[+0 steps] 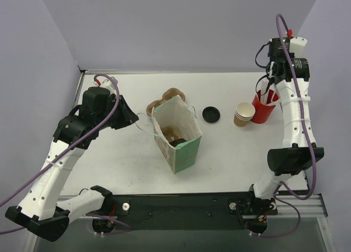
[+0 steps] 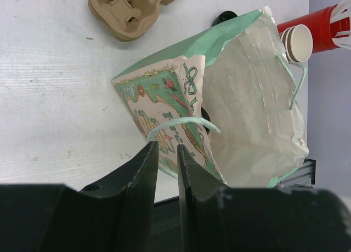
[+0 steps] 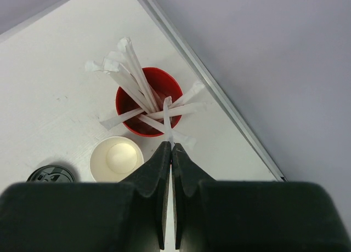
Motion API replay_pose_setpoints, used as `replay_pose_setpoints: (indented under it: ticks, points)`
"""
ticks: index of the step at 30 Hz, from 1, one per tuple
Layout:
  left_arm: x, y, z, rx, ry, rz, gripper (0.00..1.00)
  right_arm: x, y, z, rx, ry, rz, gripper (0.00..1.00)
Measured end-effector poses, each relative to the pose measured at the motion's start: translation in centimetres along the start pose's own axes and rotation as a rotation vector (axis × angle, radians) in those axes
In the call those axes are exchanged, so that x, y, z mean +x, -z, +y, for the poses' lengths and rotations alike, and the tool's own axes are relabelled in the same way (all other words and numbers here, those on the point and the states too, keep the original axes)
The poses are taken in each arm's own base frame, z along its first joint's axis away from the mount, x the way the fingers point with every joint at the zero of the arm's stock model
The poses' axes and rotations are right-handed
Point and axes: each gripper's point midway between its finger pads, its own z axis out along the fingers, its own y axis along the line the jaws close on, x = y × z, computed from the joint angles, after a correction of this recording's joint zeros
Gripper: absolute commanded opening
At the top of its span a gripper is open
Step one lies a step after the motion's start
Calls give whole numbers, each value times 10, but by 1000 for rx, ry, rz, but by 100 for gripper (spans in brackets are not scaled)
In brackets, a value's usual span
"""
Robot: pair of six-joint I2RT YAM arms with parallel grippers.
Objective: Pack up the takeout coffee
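Note:
A green patterned paper bag (image 1: 176,145) stands open mid-table; it also shows in the left wrist view (image 2: 247,98). Inside it I see a brown cup with a dark top (image 1: 175,136). A stack of brown kraft cups (image 1: 244,114) with pale insides (image 3: 116,159) stands next to a red cup (image 1: 263,108) of white sticks. My right gripper (image 3: 171,147) is above the red cup (image 3: 148,101), shut on a white stick (image 3: 167,118) that still reaches into the cup. My left gripper (image 2: 166,146) is narrowly open and empty, just short of the bag's string handle (image 2: 181,121).
A moulded pulp cup carrier (image 1: 164,98) lies behind the bag, also in the left wrist view (image 2: 129,8). A loose black lid (image 1: 211,114) lies between the bag and the cup stack. The table's metal edge (image 3: 219,93) runs close behind the red cup.

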Motion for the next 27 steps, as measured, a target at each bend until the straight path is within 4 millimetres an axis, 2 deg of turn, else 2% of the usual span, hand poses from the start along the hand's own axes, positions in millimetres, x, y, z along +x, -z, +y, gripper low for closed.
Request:
replay_pose_setpoints:
  ticks: [7,12,22,27]
  points:
    - [-2,0,-1,6,-1,-6,31,-10,28,-7,-28,-16,-50,0]
    - [-3,-1,-2,9,-1,-11,31,-20,61,-1,-107,-28,-106,0]
    - [-2,-11,-1,-3,0,5,31,-30,151,7,-438,-159,-201,0]
    - [1,-20,1,-21,1,27,31,-30,196,21,-669,-243,-215,0]
